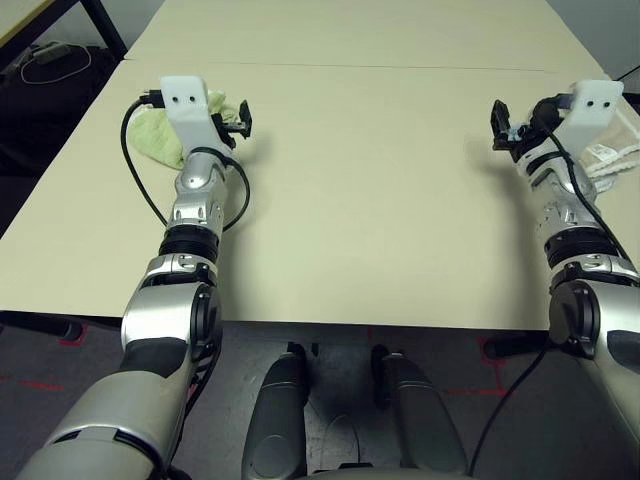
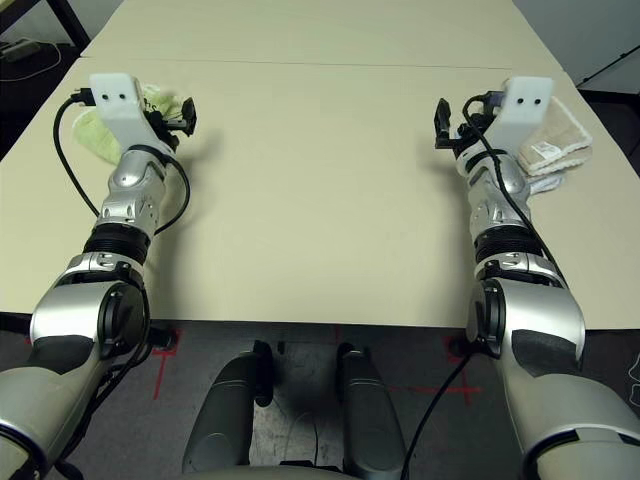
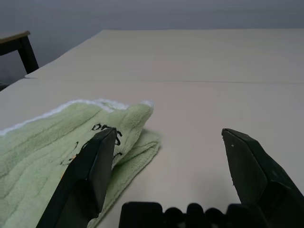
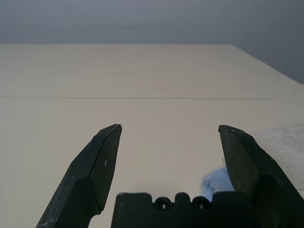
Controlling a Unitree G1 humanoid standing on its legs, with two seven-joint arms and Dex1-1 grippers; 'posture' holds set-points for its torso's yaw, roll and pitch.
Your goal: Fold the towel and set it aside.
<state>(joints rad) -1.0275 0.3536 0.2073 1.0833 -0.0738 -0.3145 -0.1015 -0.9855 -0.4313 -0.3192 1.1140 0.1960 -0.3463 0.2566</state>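
The beige towel (image 2: 553, 135) lies already folded at the right edge of the frame in the right eye view, on the tabletop (image 2: 320, 180), partly hidden behind the right arm's white wrist housing, with a white label (image 2: 545, 150) showing on its upper face and a pale blue fold just under its near edge. Its long axis appears to run from the frame's lower left toward the upper right, though the hidden portion makes this uncertain; which end bears the logo cannot be told. The right gripper (image 2: 450, 125) hovers just beside the towel on its inner side, fingers spread wide and holding nothing. The left gripper (image 1: 240, 120) stands at the upper left of the frame beside a light green folded towel (image 1: 160, 135), fingers likewise wide and empty. Judged from its terry surface, the beige towel is light, soft and limp; it will sag and unfold if lifted by one layer. The sound hold is a pinch across all layers at a folded edge or corner, preferably with support from both sides.
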